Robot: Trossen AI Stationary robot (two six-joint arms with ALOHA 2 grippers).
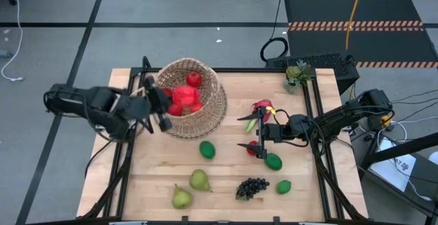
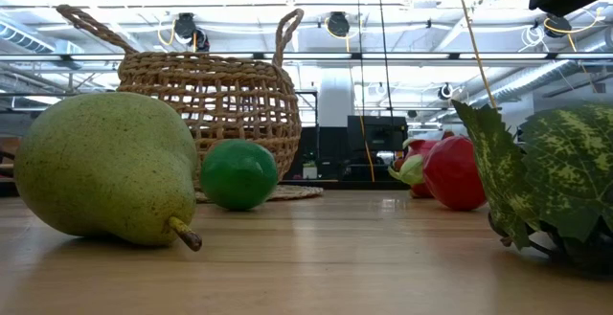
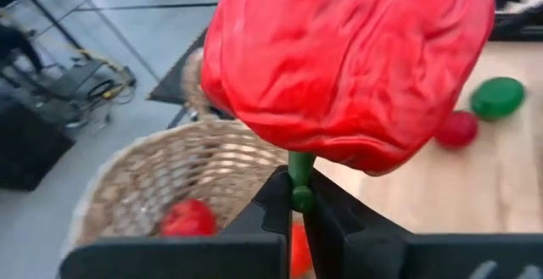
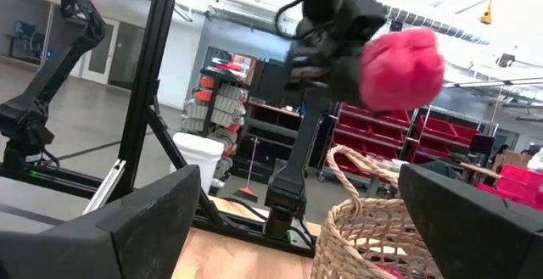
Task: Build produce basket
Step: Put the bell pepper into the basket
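Hovering over the basket (image 1: pixel 198 105): left gripper (image 3: pixel 297 201) pinching red pepper (image 3: pixel 348 58) stem.

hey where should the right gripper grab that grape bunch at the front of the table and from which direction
Probably from straight above. The grape bunch lies flat on the table, lumpy and longer than wide, with bare wood all round it, a pear and a lime each a little apart. I'd close the fingers across its narrower middle. The right gripper, open, is nearest.
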